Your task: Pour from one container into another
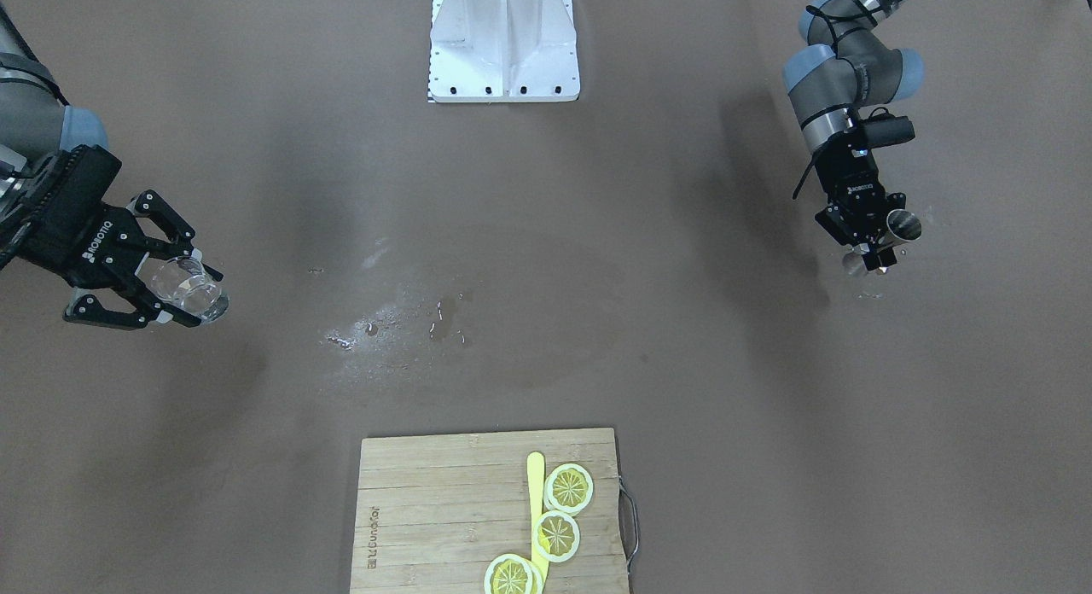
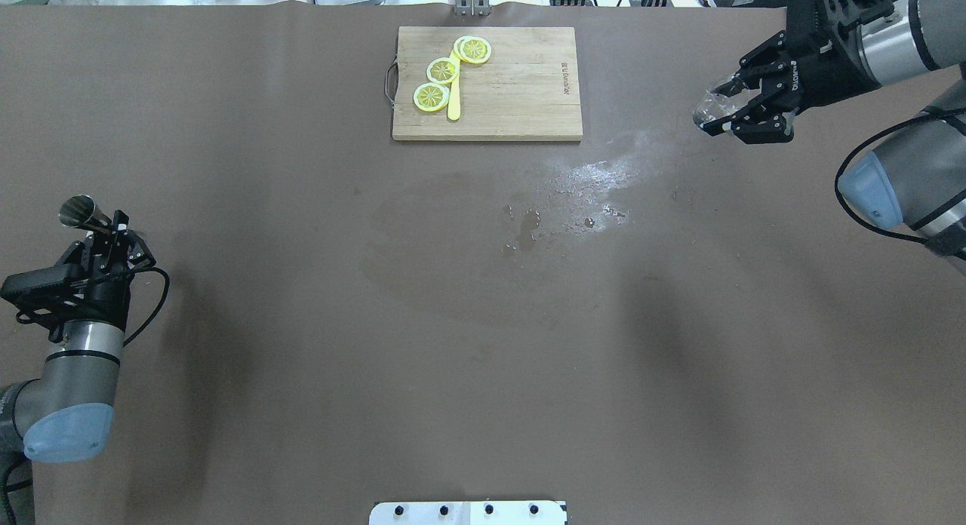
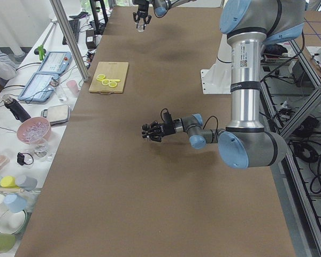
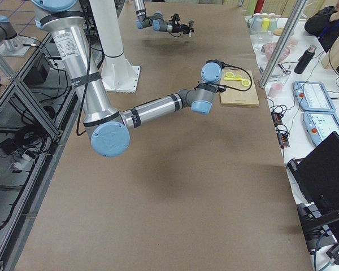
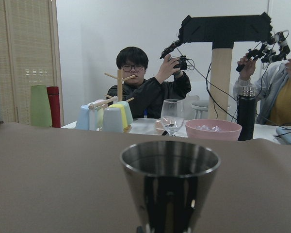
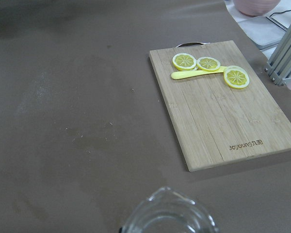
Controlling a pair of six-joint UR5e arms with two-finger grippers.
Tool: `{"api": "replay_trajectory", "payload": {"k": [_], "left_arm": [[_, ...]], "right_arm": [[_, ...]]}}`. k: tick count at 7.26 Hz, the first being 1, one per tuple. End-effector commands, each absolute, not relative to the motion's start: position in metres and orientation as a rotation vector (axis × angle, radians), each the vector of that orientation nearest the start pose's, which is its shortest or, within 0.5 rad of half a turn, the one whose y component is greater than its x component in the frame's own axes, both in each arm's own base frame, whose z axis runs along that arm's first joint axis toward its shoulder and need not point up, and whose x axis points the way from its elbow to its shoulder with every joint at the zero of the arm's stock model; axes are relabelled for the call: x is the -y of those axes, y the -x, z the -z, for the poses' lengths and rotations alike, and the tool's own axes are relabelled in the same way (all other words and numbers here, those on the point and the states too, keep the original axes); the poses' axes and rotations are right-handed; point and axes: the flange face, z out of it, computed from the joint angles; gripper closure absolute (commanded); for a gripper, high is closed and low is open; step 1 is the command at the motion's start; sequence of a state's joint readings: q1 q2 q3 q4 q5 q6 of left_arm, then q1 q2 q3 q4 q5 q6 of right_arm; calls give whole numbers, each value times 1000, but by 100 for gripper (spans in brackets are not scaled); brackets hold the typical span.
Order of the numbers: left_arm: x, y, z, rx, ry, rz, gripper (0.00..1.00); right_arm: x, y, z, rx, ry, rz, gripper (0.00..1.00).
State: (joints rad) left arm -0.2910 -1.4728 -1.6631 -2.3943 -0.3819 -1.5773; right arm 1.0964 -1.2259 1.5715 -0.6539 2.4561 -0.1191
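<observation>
Overhead exterior: right end effector [image 2: 723, 110] grips clear beaker [image 2: 708, 113]; left end effector [image 2: 113, 229] grips jigger [image 2: 78, 210].

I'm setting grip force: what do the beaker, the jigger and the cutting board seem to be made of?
The beaker: clear glass by the look, see-through with bright glints; hard plastic possible. The jigger: polished steel, mirror-like reflections. The cutting board: light wood or bamboo, matte, visible strips and grain.

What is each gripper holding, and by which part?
The left gripper holds the steel jigger near its narrow waist. The right gripper holds the glass beaker by its side walls, below the rim.
</observation>
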Motion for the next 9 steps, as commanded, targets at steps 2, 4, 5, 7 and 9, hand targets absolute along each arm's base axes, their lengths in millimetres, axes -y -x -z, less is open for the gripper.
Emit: {"api": "replay_trajectory", "payload": {"k": [2, 4, 5, 7, 9], "left_arm": [[355, -397, -394, -601, -1305, 615, 100], [363, -435, -306, -647, -1324, 479, 100], [370, -455, -261, -676, -1343, 452, 100], [413, -486, -206, -746, -1314, 373, 100], [497, -487, -155, -782, -1289, 283, 100]], "right_arm": [[559, 230, -341, 1001, -1070, 1054, 100], [548, 228, -312, 1003, -1036, 1049, 100], [546, 225, -305, 1004, -1045, 1052, 100], [545, 217, -303, 999, -1061, 1058, 100], [556, 216, -284, 995, -1046, 1058, 100]]}}
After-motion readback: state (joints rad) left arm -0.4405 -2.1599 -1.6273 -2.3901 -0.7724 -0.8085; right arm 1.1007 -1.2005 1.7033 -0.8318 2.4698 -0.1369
